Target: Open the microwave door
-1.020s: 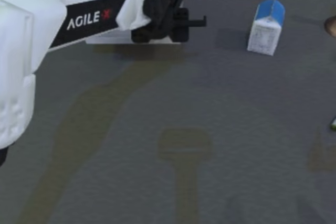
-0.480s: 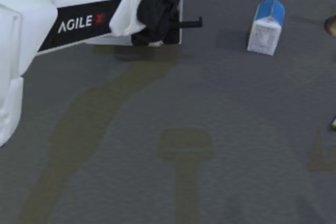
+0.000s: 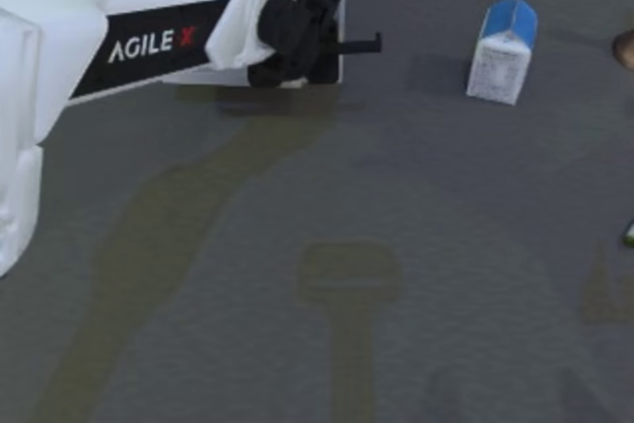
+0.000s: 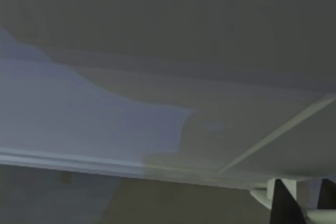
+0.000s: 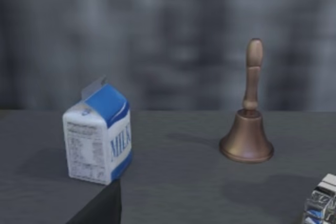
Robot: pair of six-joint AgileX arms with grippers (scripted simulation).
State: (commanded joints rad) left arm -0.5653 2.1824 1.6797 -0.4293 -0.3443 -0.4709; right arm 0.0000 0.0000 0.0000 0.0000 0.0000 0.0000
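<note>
The microwave (image 3: pixel 203 75) stands at the table's far left and is mostly hidden under my left arm. Its white front edge (image 3: pixel 341 37) shows beside the wrist. My left gripper (image 3: pixel 332 42) is at that edge. In the left wrist view the microwave door (image 4: pixel 157 103) fills the frame, grey and translucent. At one corner the white bar handle (image 4: pixel 270 188) sits between the two dark fingertips of the left gripper (image 4: pixel 308 205), which is shut on it. My right gripper is parked off to the right, open, with only one finger (image 5: pixel 105 205) in view.
A blue-and-white milk carton (image 3: pixel 503 52) stands at the far middle-right of the table, also seen as the carton (image 5: pixel 98 135) in the right wrist view. A bronze bell (image 5: pixel 247 140) stands right of it. A small shiny object (image 3: pixel 629 235) sits at the right edge.
A second ago the left arm and gripper sat slightly further right. They shifted a little left, uncovering the white front edge, and have held still since. The carton has not moved.
</note>
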